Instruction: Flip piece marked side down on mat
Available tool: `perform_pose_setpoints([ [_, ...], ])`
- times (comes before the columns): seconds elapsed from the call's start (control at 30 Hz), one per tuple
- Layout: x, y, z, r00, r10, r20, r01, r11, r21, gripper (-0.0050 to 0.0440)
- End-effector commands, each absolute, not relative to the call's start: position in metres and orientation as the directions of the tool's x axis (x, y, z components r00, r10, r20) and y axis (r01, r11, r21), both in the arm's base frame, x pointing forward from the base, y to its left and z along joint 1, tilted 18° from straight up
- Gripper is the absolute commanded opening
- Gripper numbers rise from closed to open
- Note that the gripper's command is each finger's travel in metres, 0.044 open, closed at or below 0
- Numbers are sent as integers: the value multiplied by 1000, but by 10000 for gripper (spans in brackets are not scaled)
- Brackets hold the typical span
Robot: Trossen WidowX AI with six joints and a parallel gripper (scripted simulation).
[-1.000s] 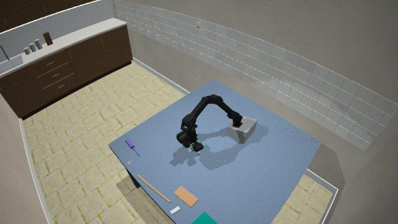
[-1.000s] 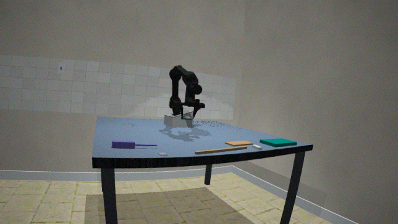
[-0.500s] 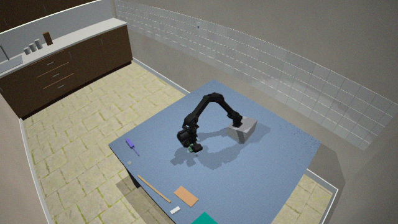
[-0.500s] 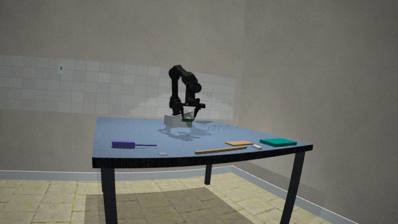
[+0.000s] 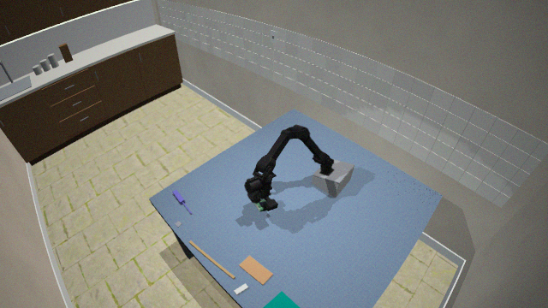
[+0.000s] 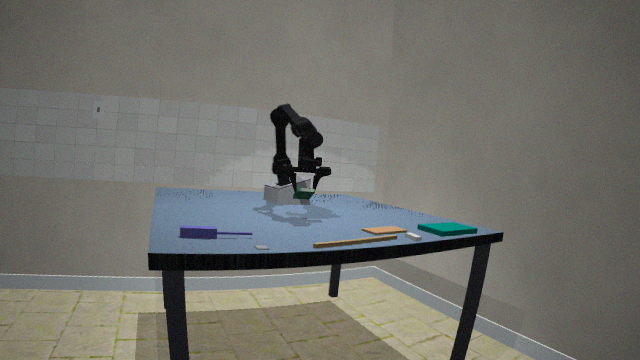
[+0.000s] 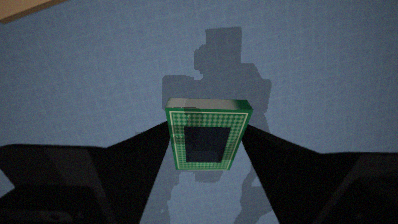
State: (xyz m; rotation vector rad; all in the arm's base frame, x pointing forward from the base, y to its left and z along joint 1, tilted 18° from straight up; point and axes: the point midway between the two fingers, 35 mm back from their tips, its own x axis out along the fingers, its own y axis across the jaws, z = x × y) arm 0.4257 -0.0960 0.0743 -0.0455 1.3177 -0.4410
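The piece is a small green board (image 7: 207,133) with a dotted pattern and a dark square in its middle. My gripper (image 7: 206,126) is shut on it, one black finger on each side. The patterned face with the dark square faces the wrist camera. The piece hangs above the blue mat, with its shadow below it. In the top view the piece (image 5: 259,207) shows as a green speck at the gripper (image 5: 266,204), left of the arm's base block (image 5: 334,176). In the exterior view the piece (image 6: 303,194) hangs just above the mat in front of the base.
On the mat's near side lie a purple screwdriver (image 5: 181,201), a thin wooden stick (image 5: 211,259), an orange tile (image 5: 255,269), a small white block (image 5: 241,288), a teal slab (image 5: 280,301) and a tiny grey chip (image 5: 178,223).
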Motion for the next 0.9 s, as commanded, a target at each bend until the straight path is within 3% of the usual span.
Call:
perform_pose_setpoints([
  [0.0, 429, -97, 80, 234, -351, -906, 282, 917, -282, 0],
  [0.13, 429, -97, 75, 219, -346, -912, 286, 917, -279, 0],
  [0.6, 446, -101, 78, 389, -375, -841, 282, 918, -279, 0],
  [0.7, 445, -101, 73, 362, -368, -856, 285, 918, -275, 0],
  [0.87, 450, -102, 74, 420, -377, -826, 283, 919, -275, 0],
])
